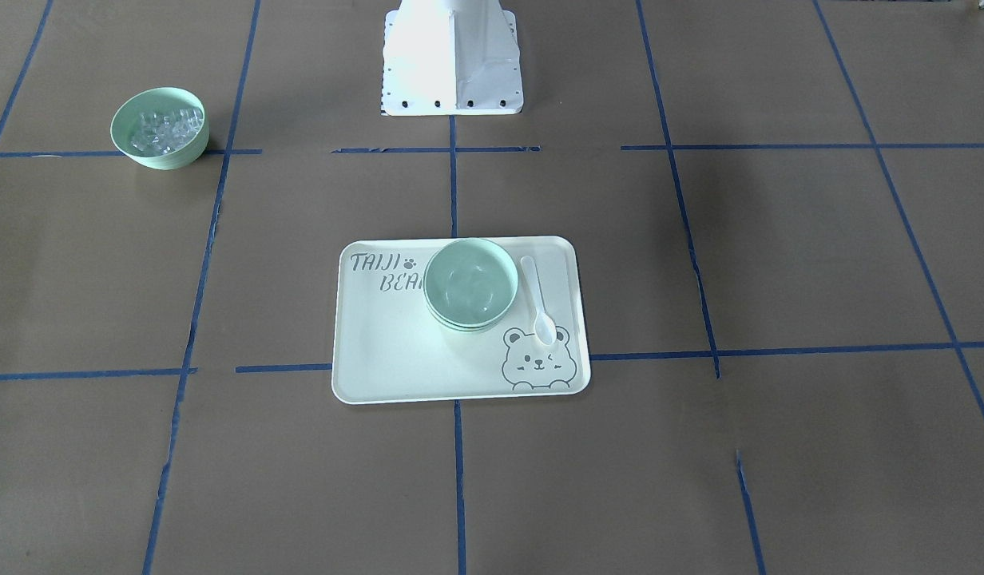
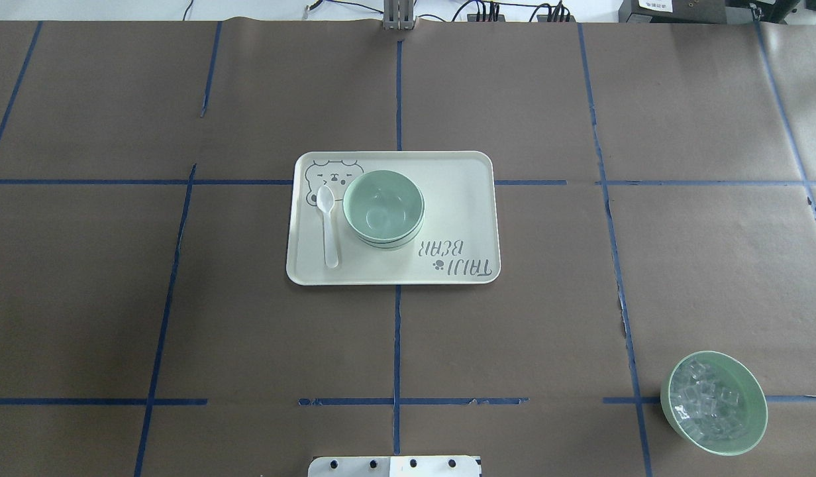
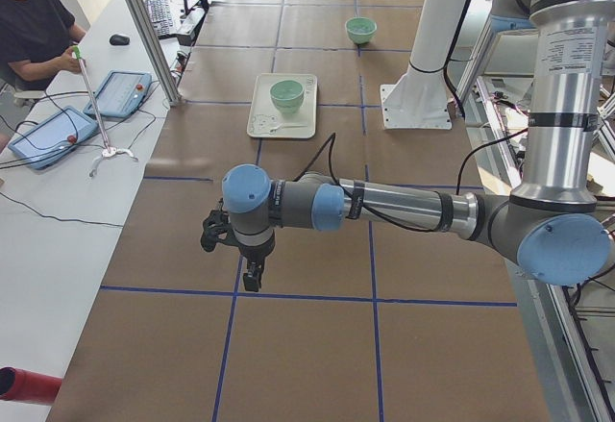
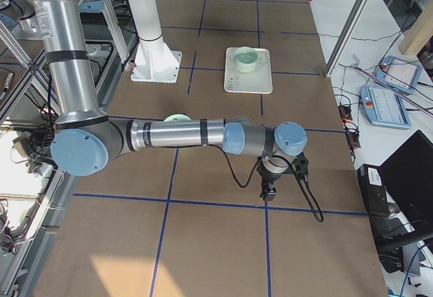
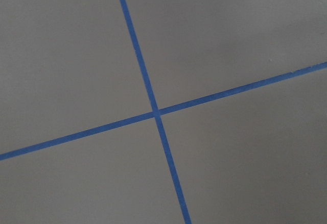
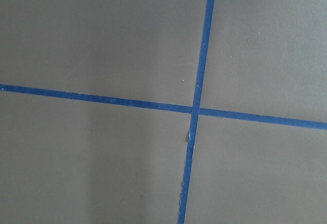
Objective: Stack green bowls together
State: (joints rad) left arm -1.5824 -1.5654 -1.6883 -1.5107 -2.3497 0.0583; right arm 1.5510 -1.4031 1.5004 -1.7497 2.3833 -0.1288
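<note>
The green bowls (image 1: 470, 283) sit nested in one stack on the bear-print tray (image 1: 396, 351); lower rims show under the top bowl. The stack also shows in the overhead view (image 2: 383, 209) and in both side views (image 3: 286, 94) (image 4: 246, 58). My left gripper (image 3: 252, 273) hangs over bare table far from the tray, seen only in the left side view. My right gripper (image 4: 268, 190) hangs likewise at the other end, seen only in the right side view. I cannot tell whether either is open or shut. Both wrist views show only brown paper and blue tape.
A white spoon (image 2: 328, 225) lies on the tray beside the stack. A like green bowl with clear cubes (image 2: 714, 402) stands near the robot base (image 2: 395, 466), on the right arm's side. An operator (image 3: 34, 18) sits at a side desk with tablets.
</note>
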